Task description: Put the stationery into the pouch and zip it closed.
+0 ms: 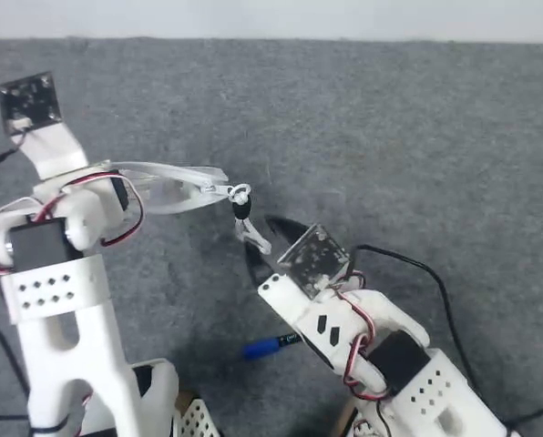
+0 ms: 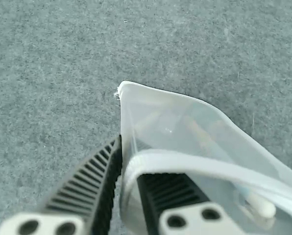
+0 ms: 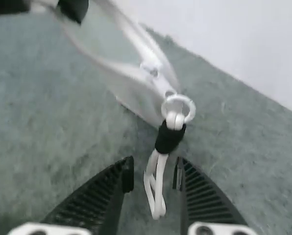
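In the high view, the left hand (image 1: 130, 185) holds the clear pouch (image 1: 176, 188) off the grey table (image 1: 417, 137) by one end. The zipper's ring (image 1: 241, 192) sits at the pouch's other end. A pull cord (image 1: 251, 232) with a black bead hangs from the ring toward the right hand (image 1: 264, 244), whose dark fingers are spread on either side of the cord. A blue pen (image 1: 270, 345) lies on the table beside the right arm, outside the pouch.

In the left wrist view, the left hand's ribbed fingers (image 2: 94, 171) are pressed together on the pouch's edge, pinching the plastic wall beside the white zipper band (image 2: 195, 164). Blurred stationery shows through the plastic.

In the right wrist view, the right hand's fingers stand apart. The white loop of the cord hangs between them, and I cannot tell whether it touches them. The ring and pouch are just beyond.
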Robot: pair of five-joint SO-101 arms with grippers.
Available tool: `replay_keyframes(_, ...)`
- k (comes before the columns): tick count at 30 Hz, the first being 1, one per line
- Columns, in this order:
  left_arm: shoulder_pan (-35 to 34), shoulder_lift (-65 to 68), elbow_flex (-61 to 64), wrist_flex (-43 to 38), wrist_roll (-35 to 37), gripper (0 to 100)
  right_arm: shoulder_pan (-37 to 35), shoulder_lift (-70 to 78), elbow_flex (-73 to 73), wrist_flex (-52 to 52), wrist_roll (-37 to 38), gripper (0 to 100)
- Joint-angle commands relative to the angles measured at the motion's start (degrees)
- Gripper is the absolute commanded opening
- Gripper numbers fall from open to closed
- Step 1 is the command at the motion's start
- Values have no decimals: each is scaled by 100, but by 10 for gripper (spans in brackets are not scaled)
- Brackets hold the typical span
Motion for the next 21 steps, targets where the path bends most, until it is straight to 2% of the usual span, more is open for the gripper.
replay_keyframes(1,-229,-18,-48,-211,132,11,57,-198,-387,312,255,133)
replay_keyframes(5,-404,-35,-48,-220,290,11,-40,-189,-387,681,510,133)
replay_keyframes(13,-404,-35,-48,-220,299,11,-558,-189,-387,1209,536,137)
replay_keyframes(21,-404,-26,-48,-220,299,11,-813,532,-360,1174,923,138)
